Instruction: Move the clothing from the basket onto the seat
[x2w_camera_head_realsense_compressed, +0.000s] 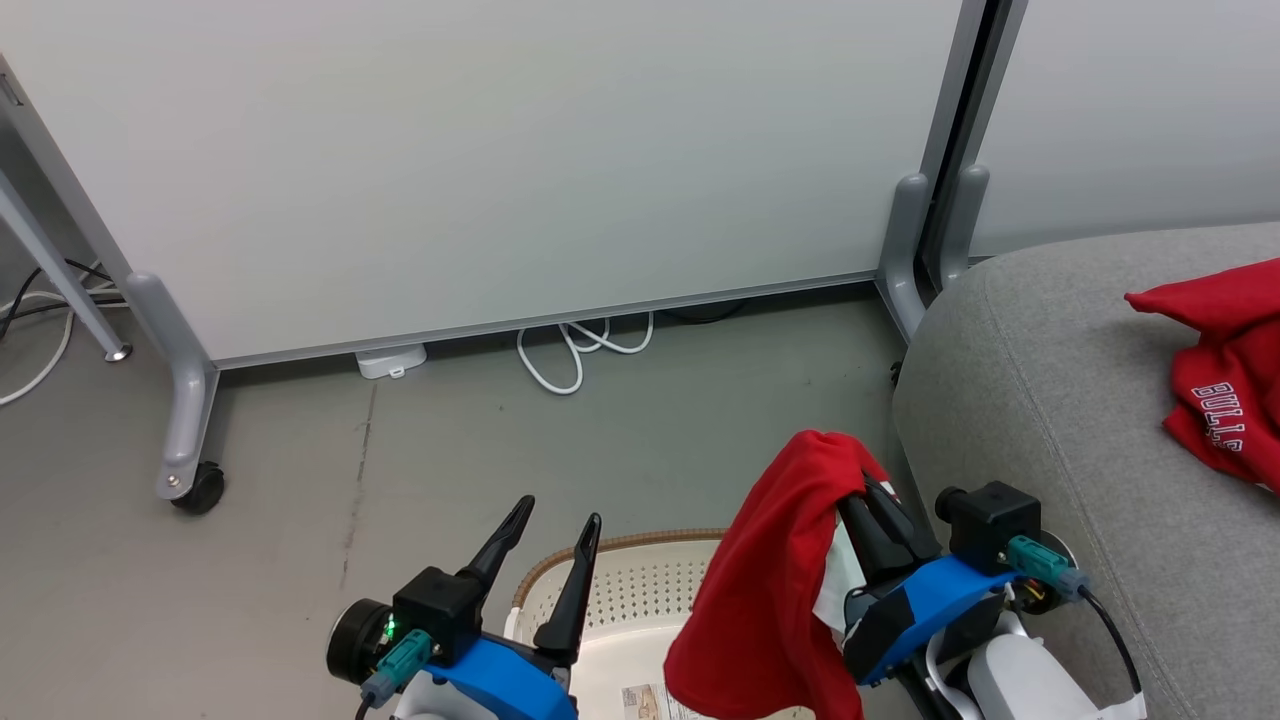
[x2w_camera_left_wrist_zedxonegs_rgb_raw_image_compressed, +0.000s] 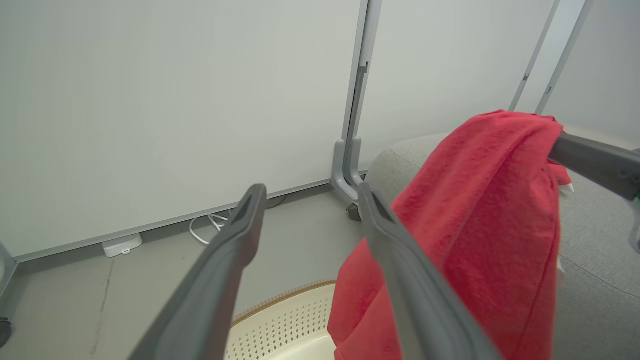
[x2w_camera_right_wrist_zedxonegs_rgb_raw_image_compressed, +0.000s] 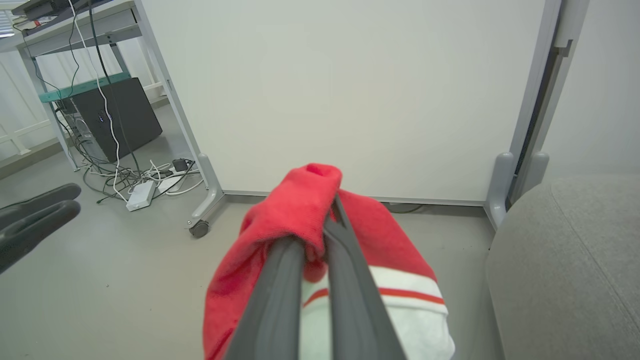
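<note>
Red garment (x2w_camera_head_realsense_compressed: 760, 600) held above the basket (x2w_camera_head_realsense_compressed: 620, 590)
Right gripper (x2w_camera_head_realsense_compressed: 868, 495) pinches it shut at the top so it hangs free for the seat (x2w_camera_head_realsense_compressed: 1050, 400) alongside; left gripper (x2w_camera_head_realsense_compressed: 560, 510) hovers spread apart, holding nothing.

The basket (x2w_camera_head_realsense_compressed: 640, 590) stands left of the seat (x2w_camera_head_realsense_compressed: 1050, 400), on which one garment (x2w_camera_head_realsense_compressed: 1230, 380) lies.

floor (x2w_camera_head_realsense_compressed: 450, 450): basket (x2w_camera_head_realsense_compressed: 640, 600), white cable (x2w_camera_head_realsense_compressed: 580, 352) | seat (x2w_camera_head_realsense_compressed: 1050, 380): red clothing (x2w_camera_head_realsense_compressed: 1225, 390)
</note>
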